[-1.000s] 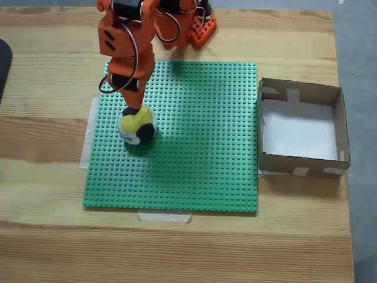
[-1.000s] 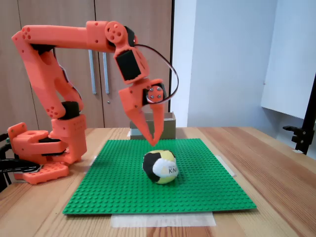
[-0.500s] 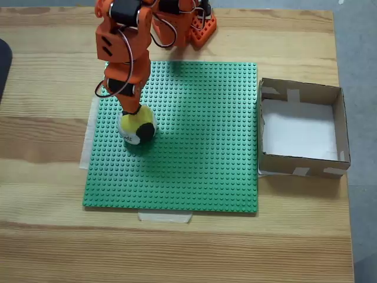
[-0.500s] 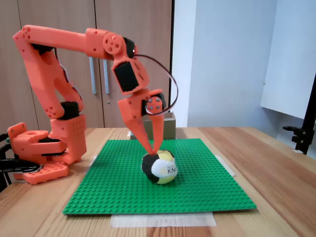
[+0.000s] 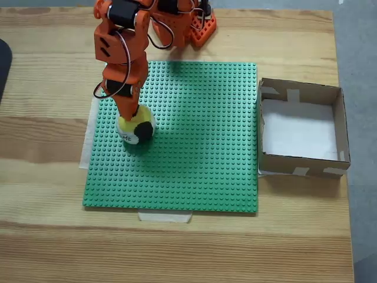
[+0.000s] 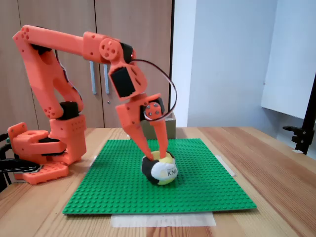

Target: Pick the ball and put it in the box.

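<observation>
Touching the top of the ball (image 6: 160, 169) on the green baseplate (image 5: 194, 153), the end effector (image 6: 155, 155) stands slightly open, fingers still parting; the box (image 5: 340, 127) waits beside the baseplate.

The arm (image 6: 59, 47) is built of bright orange printed plastic, with blocky black servo motors set into its joints. A thin dark cable loops out beside the wrist. The gripper (image 6: 155, 150) has two long, tapering orange fingers, and round screw-studded discs mark the joints above them
</observation>
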`<action>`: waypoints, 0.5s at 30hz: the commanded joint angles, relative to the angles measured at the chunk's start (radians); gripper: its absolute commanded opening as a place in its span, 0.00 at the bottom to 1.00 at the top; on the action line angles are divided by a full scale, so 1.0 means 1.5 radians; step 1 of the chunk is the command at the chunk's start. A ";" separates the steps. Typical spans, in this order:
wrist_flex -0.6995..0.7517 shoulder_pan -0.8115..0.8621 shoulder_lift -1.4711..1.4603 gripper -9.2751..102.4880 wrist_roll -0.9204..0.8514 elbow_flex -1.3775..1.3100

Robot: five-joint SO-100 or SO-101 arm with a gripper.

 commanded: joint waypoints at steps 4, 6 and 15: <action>0.011 0.007 0.006 0.31 -0.001 0.002; 0.017 0.006 0.006 0.34 -0.003 0.006; 0.030 -0.006 0.009 0.33 -0.033 0.031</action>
